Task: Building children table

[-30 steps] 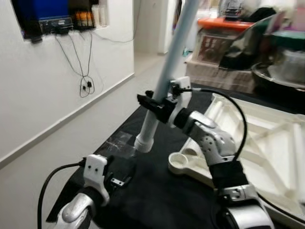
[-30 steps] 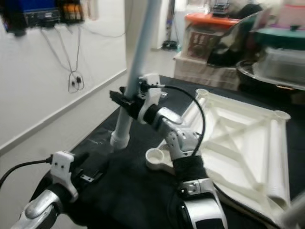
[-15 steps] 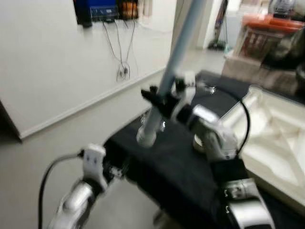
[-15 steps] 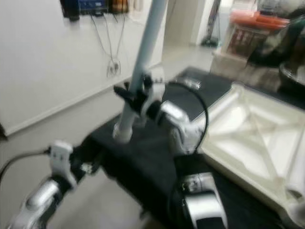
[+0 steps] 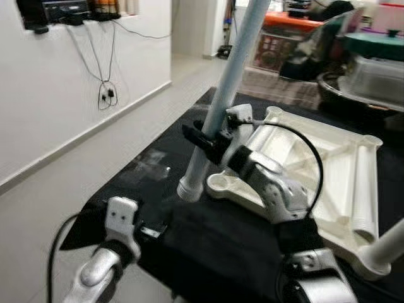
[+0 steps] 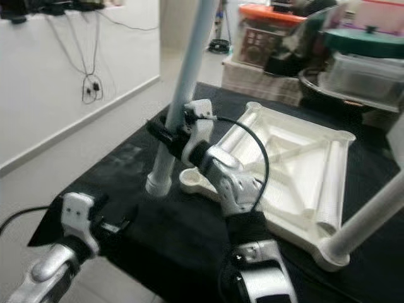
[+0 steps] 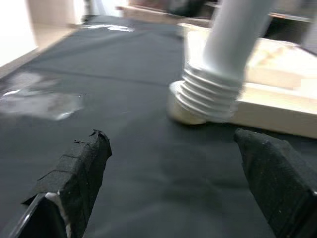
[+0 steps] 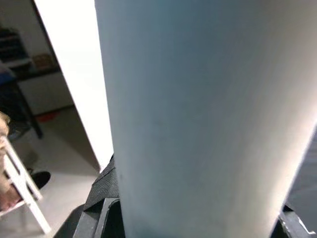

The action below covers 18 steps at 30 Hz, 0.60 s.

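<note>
A white children's table top (image 5: 328, 165) lies upside down on the black cloth. One leg (image 6: 372, 214) stands in its near right corner. My right gripper (image 5: 207, 140) is shut on a second pale leg (image 5: 230, 69), held steeply tilted. The leg's threaded end (image 7: 210, 96) is low over the cloth, just left of the empty corner socket (image 5: 218, 183); I cannot tell if it touches. My left gripper (image 7: 171, 136) is open near the cloth's front left edge, pointing at that threaded end, with nothing between its fingers (image 7: 81, 166).
The black-covered table (image 5: 208, 246) ends close to my left arm, with bare floor (image 5: 63, 183) beyond. A white wall with hanging cables (image 5: 104, 95) runs along the left. Storage bins and an orange-lidded box (image 6: 271, 31) stand behind the table.
The camera swung away and back, so the whole picture shifted. My right gripper has kept its hold on the leg. The leg's lower end now looks closer to the corner socket.
</note>
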Motion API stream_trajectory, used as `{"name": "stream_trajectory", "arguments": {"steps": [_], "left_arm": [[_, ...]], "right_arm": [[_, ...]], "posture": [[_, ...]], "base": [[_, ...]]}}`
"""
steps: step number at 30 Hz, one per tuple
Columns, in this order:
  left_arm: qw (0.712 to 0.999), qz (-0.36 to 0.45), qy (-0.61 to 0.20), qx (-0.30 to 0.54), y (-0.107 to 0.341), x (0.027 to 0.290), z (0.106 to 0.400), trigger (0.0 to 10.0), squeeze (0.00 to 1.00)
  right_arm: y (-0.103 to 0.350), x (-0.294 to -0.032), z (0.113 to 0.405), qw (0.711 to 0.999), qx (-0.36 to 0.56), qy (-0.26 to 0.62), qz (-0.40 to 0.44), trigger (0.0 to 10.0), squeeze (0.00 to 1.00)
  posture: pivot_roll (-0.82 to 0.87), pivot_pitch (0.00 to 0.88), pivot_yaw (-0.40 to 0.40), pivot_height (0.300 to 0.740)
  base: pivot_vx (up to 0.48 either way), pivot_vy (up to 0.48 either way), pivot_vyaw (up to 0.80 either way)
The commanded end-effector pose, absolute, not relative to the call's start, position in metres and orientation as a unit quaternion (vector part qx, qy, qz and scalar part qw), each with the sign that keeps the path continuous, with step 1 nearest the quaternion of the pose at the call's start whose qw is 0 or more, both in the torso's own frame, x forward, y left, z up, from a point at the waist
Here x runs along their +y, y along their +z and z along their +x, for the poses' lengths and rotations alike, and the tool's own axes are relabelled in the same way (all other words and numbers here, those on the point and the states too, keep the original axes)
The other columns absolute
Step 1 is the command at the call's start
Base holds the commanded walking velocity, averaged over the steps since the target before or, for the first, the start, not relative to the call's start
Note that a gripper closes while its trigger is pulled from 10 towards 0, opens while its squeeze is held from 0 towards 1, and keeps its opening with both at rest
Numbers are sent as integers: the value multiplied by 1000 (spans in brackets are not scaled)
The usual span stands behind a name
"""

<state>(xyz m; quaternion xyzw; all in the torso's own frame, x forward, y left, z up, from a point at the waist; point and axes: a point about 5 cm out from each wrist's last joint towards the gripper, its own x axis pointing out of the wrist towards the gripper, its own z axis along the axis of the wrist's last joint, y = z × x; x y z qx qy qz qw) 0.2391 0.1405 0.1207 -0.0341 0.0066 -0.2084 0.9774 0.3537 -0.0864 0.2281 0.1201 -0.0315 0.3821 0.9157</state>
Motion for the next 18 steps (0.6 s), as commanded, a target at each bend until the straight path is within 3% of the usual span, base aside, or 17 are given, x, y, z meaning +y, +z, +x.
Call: {"name": "stream_trajectory", "arguments": {"steps": [1,18], "left_arm": [[979,-29,-203,8,120,144,239,10000,0],[978,-34,-206,6,121,143,239,10000,0]], "right_arm": [[237,-81,352,913,-52,389,114,0,0],[242,-82,353,915,-73,375,128,0,0]], "posture": [[59,0,-74,740],[58,0,-71,740]], "base": [[0,0,0],[0,0,0]]}}
